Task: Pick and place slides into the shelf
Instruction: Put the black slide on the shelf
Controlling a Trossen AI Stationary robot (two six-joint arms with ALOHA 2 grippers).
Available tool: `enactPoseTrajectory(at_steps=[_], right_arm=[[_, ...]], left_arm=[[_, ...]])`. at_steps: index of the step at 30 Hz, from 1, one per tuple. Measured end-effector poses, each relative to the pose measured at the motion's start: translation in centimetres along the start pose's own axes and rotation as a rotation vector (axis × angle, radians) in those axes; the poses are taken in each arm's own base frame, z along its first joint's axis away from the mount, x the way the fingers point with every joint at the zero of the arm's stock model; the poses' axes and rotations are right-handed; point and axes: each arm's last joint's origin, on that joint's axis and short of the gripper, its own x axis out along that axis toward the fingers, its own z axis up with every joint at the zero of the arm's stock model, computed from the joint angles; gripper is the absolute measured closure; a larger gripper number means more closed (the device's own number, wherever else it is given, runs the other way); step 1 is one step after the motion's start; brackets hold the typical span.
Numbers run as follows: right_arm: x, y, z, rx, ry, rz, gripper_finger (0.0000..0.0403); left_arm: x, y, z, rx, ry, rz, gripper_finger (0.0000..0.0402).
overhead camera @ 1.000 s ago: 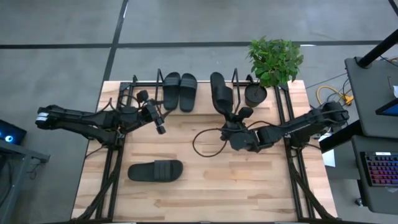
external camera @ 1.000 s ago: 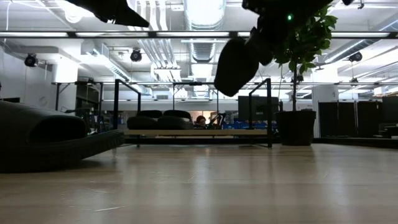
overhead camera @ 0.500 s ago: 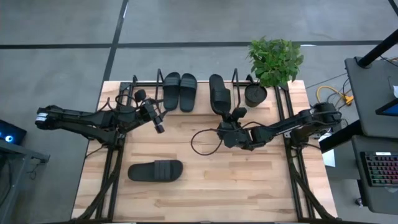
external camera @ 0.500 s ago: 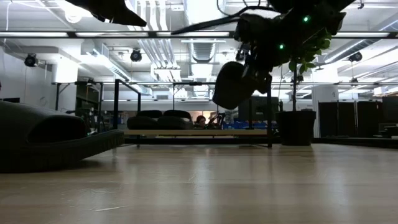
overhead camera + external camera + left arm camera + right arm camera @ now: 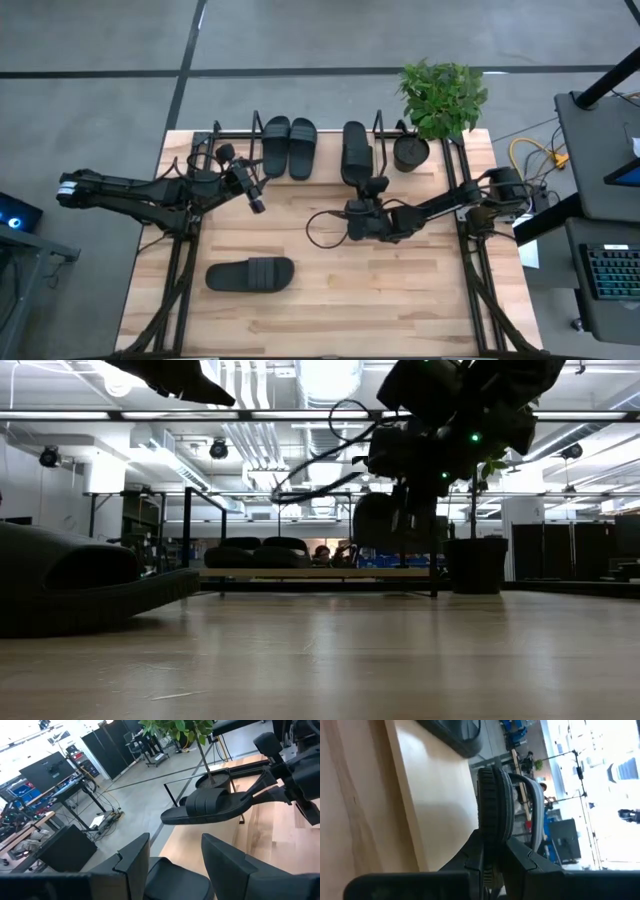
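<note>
Shelf: I take the shelf (image 5: 318, 132) as my landmark, a wire rack with a wooden base board along the far edge of the table (image 5: 420, 300).

Stored pair: two slides (image 5: 289, 146) already lie side by side on the shelf's left part, soles flat, leaving the space to their right free.

Carried slide: I have the third slide (image 5: 355, 152) over the shelf's right part, just right of the stored pair and left of the plant pot (image 5: 410, 153). From table height it hangs above the base board, not yet resting on it, as far as I can judge.

Right gripper: my right gripper (image 5: 372, 188) sits at the near end of that slide, fingers pinched together on the sole edge (image 5: 492, 815), strap to one side. I hold it by the heel so the toe can go in first.

Left gripper: my left gripper (image 5: 257, 202) waits just in front of the shelf's left end, fingers (image 5: 134, 860) spread apart and holding nothing.

Last slide: the fourth slide (image 5: 250, 274) lies flat on the table well in front of the shelf, toward the left side, untouched.
</note>
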Motion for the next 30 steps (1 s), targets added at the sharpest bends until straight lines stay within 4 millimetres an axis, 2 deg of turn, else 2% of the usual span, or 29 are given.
enactPoseTrajectory(at_steps=[10, 17, 30], right_arm=[[-0.1, 0.4, -0.9, 0.045, 0.028, 0.067, 0.0373], [-0.1, 0.6, -1.7, 0.024, 0.064, 0.089, 0.0373], [-0.2, 0.8, -2.1, -0.029, 0.071, 0.16, 0.0373]], left_arm=[[0.0, 0.0, -0.1, 0.001, 0.002, 0.0, 0.0237], [0.1, -0.3, -0.6, 0.011, 0.013, -0.003, 0.0237], [0.1, -0.4, -1.3, -0.003, 0.031, 0.022, 0.0237]])
